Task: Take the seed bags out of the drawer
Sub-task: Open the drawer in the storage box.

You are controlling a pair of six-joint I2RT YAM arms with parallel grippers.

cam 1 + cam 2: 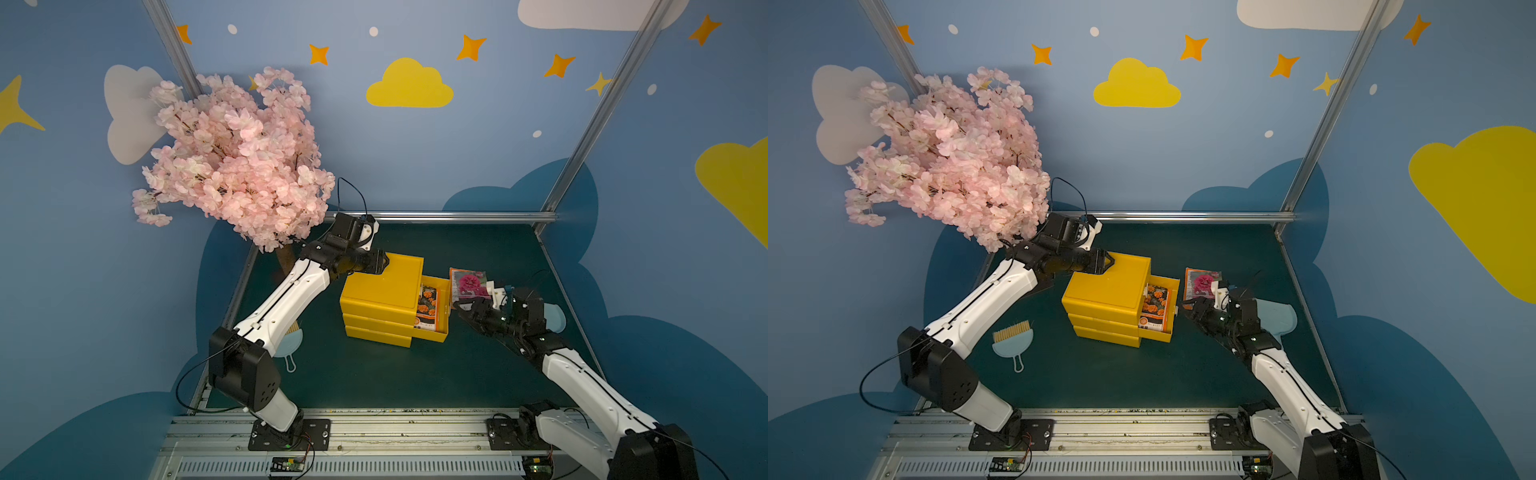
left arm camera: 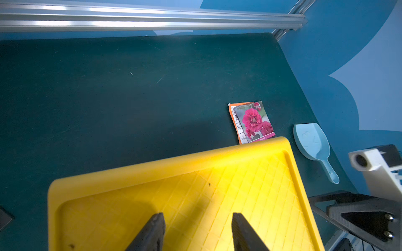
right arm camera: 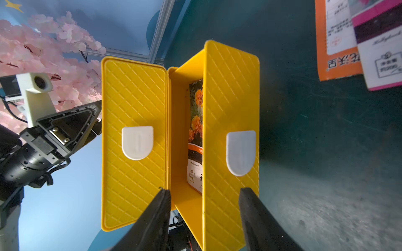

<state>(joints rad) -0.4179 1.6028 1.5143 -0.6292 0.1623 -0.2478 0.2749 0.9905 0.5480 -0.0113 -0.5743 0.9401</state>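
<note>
One drawer [image 1: 432, 334] [image 1: 1156, 336] [image 3: 230, 97] of the yellow cabinet [image 1: 382, 286] [image 2: 195, 184] stands pulled out to the right. An orange-flowered seed bag [image 1: 428, 307] [image 1: 1154, 305] [image 3: 195, 130] lies flat in it. The pink-flowered seed bag [image 1: 469, 282] [image 1: 1202, 282] [image 2: 252, 122] [image 3: 380, 54] lies on the green table, right of the drawer. My right gripper [image 1: 459, 306] [image 1: 1187, 309] [image 3: 203, 192] is open and empty, just off the drawer's front. My left gripper [image 1: 384, 264] [image 1: 1111, 264] [image 2: 196, 215] is open over the cabinet's top, holding nothing.
A pink blossom tree [image 1: 237, 153] overhangs the back left, above my left arm. A light blue scoop [image 1: 1277, 318] [image 2: 311, 141] lies behind my right wrist, and a blue hand brush [image 1: 1013, 340] lies left of the cabinet. In the right wrist view a shut drawer front [image 3: 134, 97] shows beside the open drawer.
</note>
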